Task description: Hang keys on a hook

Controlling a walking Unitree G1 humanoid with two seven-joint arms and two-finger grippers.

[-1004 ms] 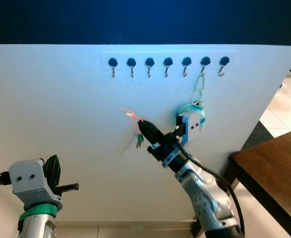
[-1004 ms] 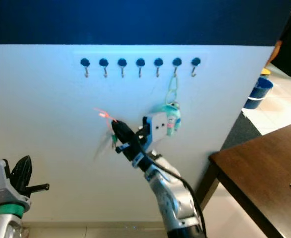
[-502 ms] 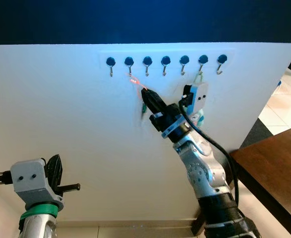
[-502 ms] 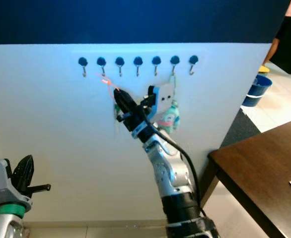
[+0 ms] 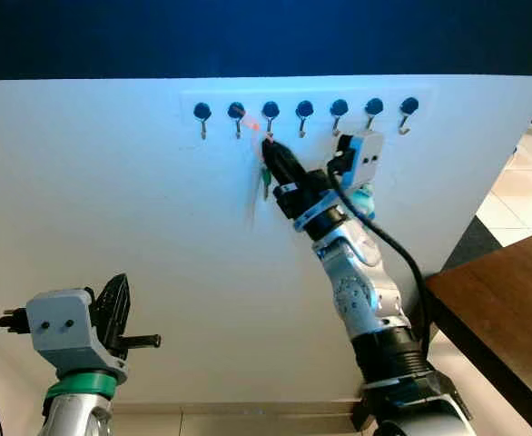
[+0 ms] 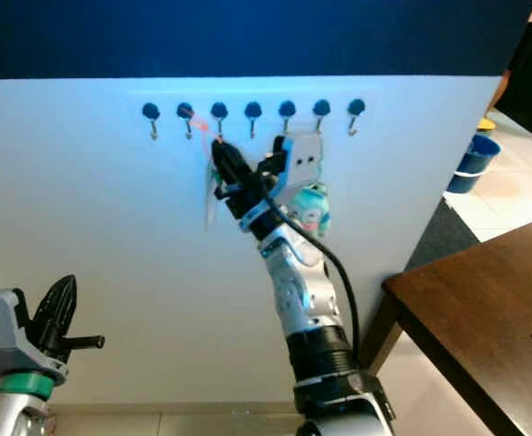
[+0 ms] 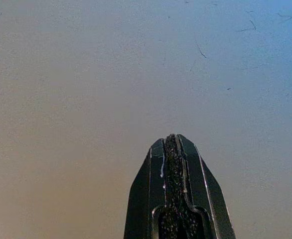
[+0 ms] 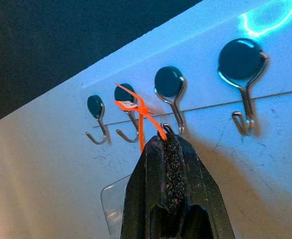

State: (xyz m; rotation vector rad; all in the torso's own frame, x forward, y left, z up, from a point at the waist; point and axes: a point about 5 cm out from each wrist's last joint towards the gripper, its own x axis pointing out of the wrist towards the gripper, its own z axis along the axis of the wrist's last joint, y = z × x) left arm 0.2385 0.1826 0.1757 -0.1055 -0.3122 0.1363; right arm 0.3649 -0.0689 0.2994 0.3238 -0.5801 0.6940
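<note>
Since half a second ago the right gripper [image 5: 270,148] has climbed the last stretch of wall and now sits just under the third hook from the left [image 5: 270,114] in the row of seven dark round-headed metal hooks on the white wall. Its two black fingers are pressed together on the orange plastic loop that the keys hang from; the loop sticks up past the fingertips toward the second hook from the left [image 8: 126,108], and a green-headed key [image 5: 265,181] dangles below the gripper against the wall. From the right wrist view the loop lies right beside the curled tip of the third hook, though whether it has caught is not clear.

This bunch looks light and loose: the loop is stiff, thin and likely slippery, while the keys and tag swing freely, so the pinch on the loop itself is the sensible hold, leaving its open part clear to slide over the hook's upturned end.

To the right, a pale green keychain charm [image 6: 310,206] hangs behind the right wrist. Low on the left, the left gripper [image 7: 174,164] hangs idle with its fingers closed on nothing
</note>
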